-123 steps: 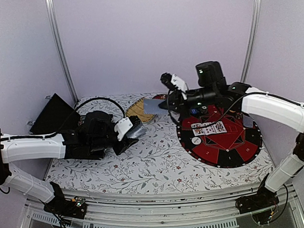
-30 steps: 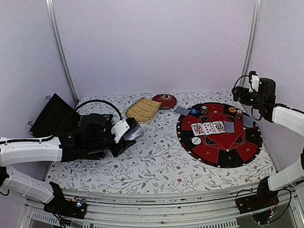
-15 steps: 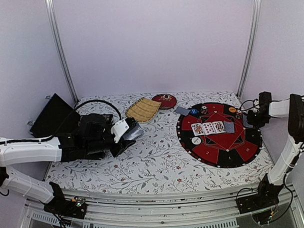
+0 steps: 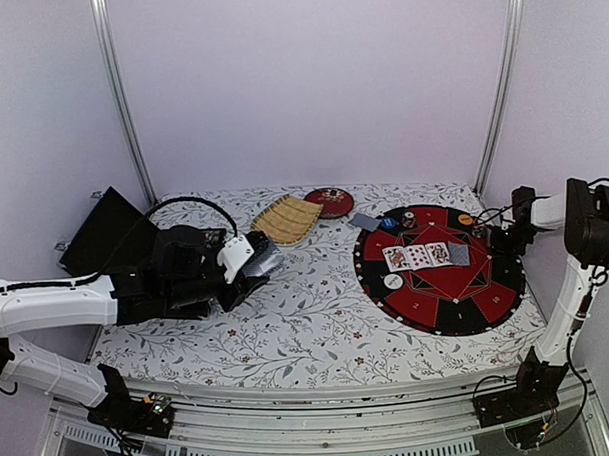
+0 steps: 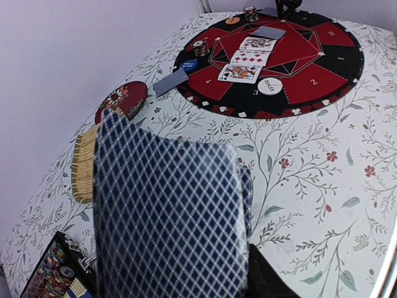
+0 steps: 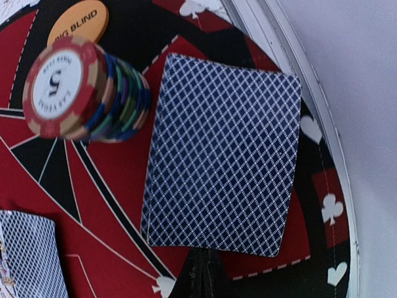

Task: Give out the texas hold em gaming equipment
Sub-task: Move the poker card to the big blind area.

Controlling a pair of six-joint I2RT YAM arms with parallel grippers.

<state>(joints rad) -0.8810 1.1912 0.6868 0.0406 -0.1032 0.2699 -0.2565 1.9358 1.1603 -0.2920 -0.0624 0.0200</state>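
Lightness and slickness are marking the deck (image 5: 167, 217), its cards likely bending and sliding apart, so it is asking for a firm pinch across one edge; the left gripper (image 4: 256, 262) is giving that, jaws clamped on it above the table (image 4: 318, 328), left of the mat (image 4: 458, 313). Right gripper (image 4: 507, 237) is hovering at the near edge of a face-down card (image 6: 223, 158) beside a chip stack (image 6: 87, 90), jaws looking pressed together and empty; four seconds back it was carrying a card over the table left of the mat; the left arm is sitting almost unchanged.
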